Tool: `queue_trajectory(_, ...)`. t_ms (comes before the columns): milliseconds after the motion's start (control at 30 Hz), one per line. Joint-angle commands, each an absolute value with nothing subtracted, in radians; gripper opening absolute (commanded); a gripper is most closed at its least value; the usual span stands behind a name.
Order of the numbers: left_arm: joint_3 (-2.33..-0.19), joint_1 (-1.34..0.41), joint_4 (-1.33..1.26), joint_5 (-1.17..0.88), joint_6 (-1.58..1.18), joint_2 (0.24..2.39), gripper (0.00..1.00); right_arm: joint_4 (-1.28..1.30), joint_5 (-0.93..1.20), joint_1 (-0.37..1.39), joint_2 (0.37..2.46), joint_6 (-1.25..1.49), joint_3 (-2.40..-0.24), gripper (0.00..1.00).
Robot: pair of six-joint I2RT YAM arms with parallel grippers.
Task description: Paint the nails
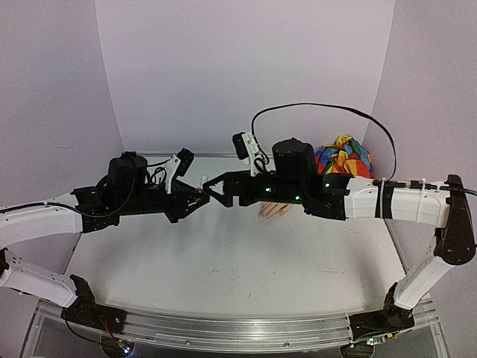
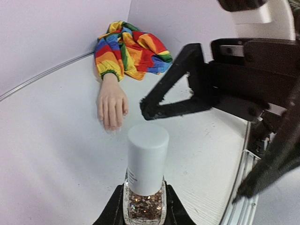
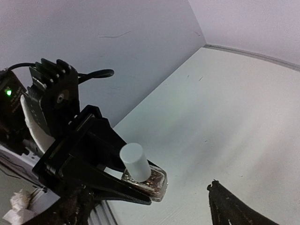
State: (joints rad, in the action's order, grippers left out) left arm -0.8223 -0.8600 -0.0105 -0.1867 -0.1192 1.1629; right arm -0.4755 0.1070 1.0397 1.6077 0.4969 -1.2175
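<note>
Fingers (image 2: 112, 211) of the left gripper (image 2: 144, 213) are clenched on a small glass nail-polish bottle with glittery brownish contents and a white cylindrical cap (image 2: 146, 171). The glass body is pinched from both sides, and the bottle is held upright with the cap standing clear above the jaws and closed.

Just beyond the cap, the black right gripper (image 1: 214, 186) is seen facing the left one. Its jaws are released and parted wide. In the left wrist view one fingertip (image 2: 146, 111) hangs just past the top of the cap, and the other lies well off to the right. Nothing is grasped, and the cap is not touched. In the right wrist view the cap is seen ahead of the right jaws, in line with them but apart from them.

Farther out from the left jaws, and a little to their left, a small peach-coloured mannequin hand (image 2: 111, 105) lies palm down on the white table (image 2: 56, 154). The nails (image 2: 111, 125) are at the ends of its fingers, pointing back toward the left jaws. They are well apart from both grippers and too small for any detail to be made out.

Beyond the wrist, a crumpled rainbow patchwork fabric sleeve (image 2: 131, 49) is bunched against the pale lilac back wall (image 2: 56, 33).
</note>
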Motion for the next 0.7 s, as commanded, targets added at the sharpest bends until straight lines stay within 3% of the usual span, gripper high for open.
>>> queue_trajectory(0,-0.851,-0.834,-0.094,-0.457,-0.160,1.133,0.00,-0.650,0.503,0.966,1.519,0.459,-1.145,0.94)
queue_trajectory(133,-0.920,-0.832,-0.095,-0.787,-0.164,1.194,0.00,-0.755,0.672,0.941,1.502,0.476,-1.108,0.98)
queue_trajectory(233,-0.956,-0.834,-0.098,-0.917,-0.191,1.232,0.00,-0.836,0.771,0.942,1.511,0.508,-1.099,0.96)
queue_trajectory(567,-0.967,-0.853,-0.119,-0.992,-0.196,1.251,0.00,-1.009,0.876,0.942,1.545,0.605,-1.054,0.60)
queue_trajectory(667,-0.967,-0.853,-0.120,-1.000,-0.197,1.252,0.00,-1.023,0.873,0.942,1.549,0.611,-1.061,0.55)
